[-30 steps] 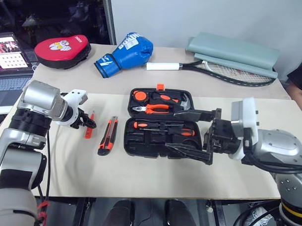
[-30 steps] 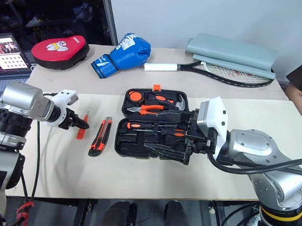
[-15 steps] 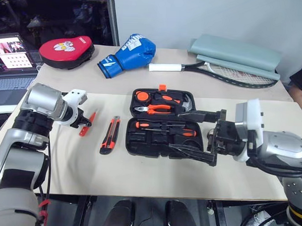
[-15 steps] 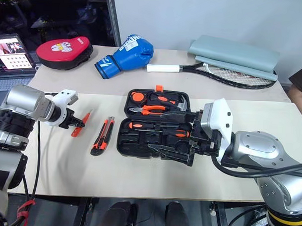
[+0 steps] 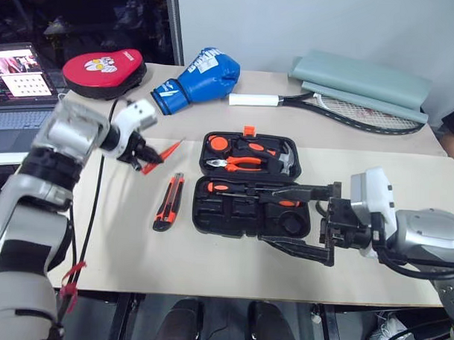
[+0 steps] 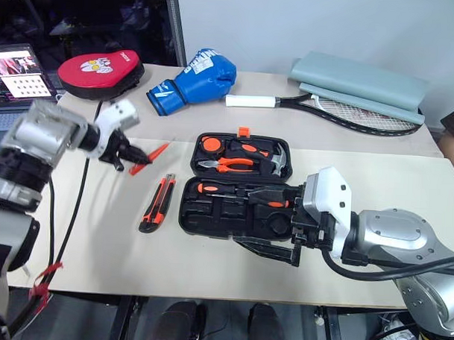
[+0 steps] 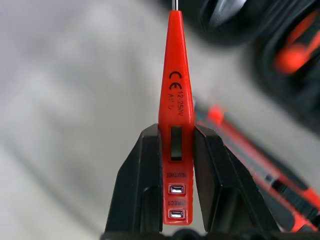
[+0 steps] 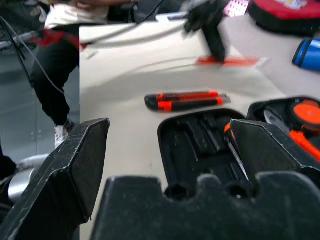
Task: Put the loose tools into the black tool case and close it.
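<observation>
A small red tester screwdriver sits clamped between the two black fingers of the left gripper, held up off the bench with its tip aimed toward the black tool case. The case lies open and flat near the middle of the bench, its orange latch at the far edge; orange-handled pliers and a hammer rest in the far half, and an orange-and-black screwdriver lies in the near half. Just left of the case, between it and the raised tester, an orange-black utility knife lies loose on the bench.

The right gripper hangs at the case's right near corner, its long fingers spread wide and holding nothing.

Along the far side of the bench are a red punch pad, a blue boxing glove, a racket and a folded grey-green cover. A laptop stands at far left.
</observation>
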{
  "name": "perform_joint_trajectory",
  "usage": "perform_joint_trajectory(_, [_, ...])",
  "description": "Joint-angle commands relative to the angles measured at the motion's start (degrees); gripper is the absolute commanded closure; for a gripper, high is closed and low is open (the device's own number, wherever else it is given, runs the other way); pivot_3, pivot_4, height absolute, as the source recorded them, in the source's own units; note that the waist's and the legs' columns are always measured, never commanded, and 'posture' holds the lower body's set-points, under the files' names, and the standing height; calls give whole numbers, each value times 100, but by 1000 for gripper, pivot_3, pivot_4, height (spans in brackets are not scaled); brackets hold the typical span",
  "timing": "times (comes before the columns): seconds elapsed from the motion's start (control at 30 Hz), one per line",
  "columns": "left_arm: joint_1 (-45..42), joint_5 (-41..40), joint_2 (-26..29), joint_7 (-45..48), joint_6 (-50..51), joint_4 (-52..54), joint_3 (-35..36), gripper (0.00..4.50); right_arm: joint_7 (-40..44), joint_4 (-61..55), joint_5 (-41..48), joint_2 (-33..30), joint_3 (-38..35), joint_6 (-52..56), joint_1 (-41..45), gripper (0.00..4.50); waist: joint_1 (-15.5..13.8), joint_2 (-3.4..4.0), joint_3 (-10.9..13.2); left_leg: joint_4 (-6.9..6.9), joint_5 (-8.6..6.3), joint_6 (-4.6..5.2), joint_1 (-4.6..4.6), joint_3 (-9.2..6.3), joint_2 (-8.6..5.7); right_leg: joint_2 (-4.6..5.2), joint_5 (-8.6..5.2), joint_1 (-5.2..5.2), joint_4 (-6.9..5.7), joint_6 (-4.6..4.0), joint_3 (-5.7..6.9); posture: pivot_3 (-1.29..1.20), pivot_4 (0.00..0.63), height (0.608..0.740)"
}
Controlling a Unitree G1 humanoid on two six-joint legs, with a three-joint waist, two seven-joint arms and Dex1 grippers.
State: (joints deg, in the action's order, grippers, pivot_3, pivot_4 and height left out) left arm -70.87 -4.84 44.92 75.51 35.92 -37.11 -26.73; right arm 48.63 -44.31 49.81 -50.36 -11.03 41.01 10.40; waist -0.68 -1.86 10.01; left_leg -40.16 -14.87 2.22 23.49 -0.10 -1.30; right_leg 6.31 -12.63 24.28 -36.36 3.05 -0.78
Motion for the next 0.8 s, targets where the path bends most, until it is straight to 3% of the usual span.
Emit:
perform_joint_trajectory(0.03, [-413,312,-221,1093,-993,197,-312,4076,63,-102,-26,-126,-153,-160,-34,0,2,0,0,1,-1,2,1,0,1,0,1,-2,7,2,0,0,150,737])
perform_joint_trajectory(0.2, [-536,619,-809,1329,-1563,605,-485,4076,77,-95,-159,-181,-130,-229,-138,0,16,0,0,0,-6,10,13,4,1,0,6,0,26,10,-2,0,150,737])
perform_joint_trajectory(0.37, [-403,751,-1326,1220,-1032,1180,-516,4076,-15,-214,-165,-153,-145,-218,-263,0,13,-4,2,-12,-9,15,30,-4,0,0,8,4,29,16,2,0,150,737])
perform_joint_trajectory(0.57, [334,978,-951,1661,-249,2641,-995,4076,-231,-407,-100,-110,-295,-211,-571,0,113,-2,1,-9,-11,19,22,-2,5,-5,6,3,23,16,-5,0,150,737])
perform_joint_trajectory(0.8, [710,1242,-888,1357,195,3122,-1092,4076,-367,-501,-48,-104,-367,-229,-735,0,89,-2,2,-26,-11,18,20,-5,6,-7,9,-5,15,19,-5,0,150,737])
